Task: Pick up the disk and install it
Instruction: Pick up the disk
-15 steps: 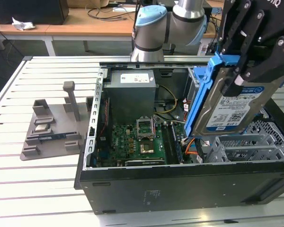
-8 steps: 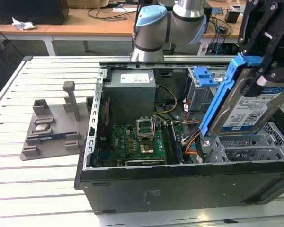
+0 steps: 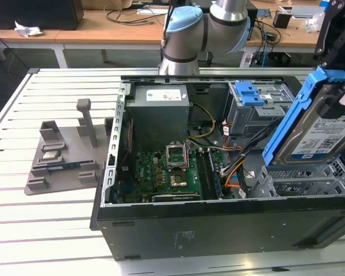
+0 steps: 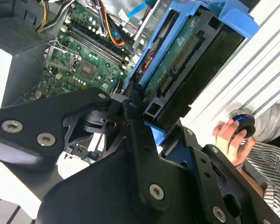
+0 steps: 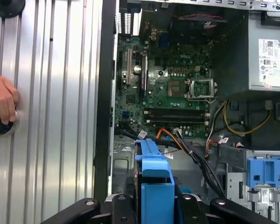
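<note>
Seen from high and back off the open computer case [image 3: 218,230], looking down into it; from both wrist views, close above that case, all three sharing its motherboard [image 5: 177,88].

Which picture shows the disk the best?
The exterior view: the disk shows its silver face, label and blue frame, tilted above the computer case. The second wrist view shows the disk from its circuit-board side; the first wrist view shows the disk edge-on, mostly blue frame.

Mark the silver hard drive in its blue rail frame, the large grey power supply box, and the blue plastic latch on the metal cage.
silver hard drive in blue rail frame [image 3: 325,138]: exterior view, on its label.
large grey power supply box [image 3: 158,123]: exterior view, bare grey face.
blue plastic latch [image 3: 248,92]: exterior view, its centre.
</note>
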Tool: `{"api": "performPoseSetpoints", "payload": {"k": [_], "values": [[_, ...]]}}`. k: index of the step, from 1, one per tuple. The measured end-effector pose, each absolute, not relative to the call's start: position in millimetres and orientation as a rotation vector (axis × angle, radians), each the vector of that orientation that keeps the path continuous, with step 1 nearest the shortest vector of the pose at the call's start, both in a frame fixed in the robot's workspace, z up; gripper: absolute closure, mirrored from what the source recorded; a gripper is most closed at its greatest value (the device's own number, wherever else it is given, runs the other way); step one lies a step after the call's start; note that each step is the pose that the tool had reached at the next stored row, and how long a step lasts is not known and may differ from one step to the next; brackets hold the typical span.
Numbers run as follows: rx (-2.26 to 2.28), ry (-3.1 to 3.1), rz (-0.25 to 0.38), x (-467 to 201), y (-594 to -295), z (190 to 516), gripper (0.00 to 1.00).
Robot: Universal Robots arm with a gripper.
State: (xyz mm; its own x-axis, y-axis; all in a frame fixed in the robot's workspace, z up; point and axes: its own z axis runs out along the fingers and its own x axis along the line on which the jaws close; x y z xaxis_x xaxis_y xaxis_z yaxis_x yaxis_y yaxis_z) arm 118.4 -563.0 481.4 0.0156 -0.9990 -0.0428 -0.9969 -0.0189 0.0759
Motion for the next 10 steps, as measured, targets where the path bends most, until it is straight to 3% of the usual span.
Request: {"api": "performPoseSetpoints", "payload": {"k": [10], "values": [[2.215, -2.188, -0.133, 138.0, -563.0, 478.9, 0.63]]}}
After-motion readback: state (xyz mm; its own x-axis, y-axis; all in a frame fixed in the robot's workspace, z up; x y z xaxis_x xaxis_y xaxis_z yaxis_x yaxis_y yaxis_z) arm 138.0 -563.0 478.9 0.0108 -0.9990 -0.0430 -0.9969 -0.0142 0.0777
